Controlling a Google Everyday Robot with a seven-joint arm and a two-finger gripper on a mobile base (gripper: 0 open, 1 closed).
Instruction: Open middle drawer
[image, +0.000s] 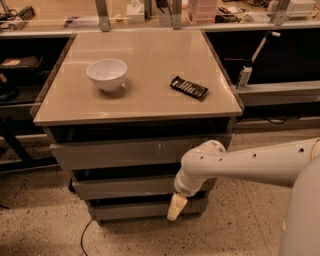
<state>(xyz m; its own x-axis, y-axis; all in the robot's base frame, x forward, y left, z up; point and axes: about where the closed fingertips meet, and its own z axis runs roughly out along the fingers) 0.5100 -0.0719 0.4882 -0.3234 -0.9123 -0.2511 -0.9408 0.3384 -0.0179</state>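
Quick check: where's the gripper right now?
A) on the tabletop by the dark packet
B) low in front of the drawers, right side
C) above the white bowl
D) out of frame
B: the gripper hangs just below the middle drawer front, towards its right end, well under the tabletop where the bowl and dark packet sit.

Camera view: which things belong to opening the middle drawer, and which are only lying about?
For the job: middle drawer; claw, low before the drawers' right side.
Lying about: white bowl and dark flat packet on the tabletop; top drawer; bottom drawer.
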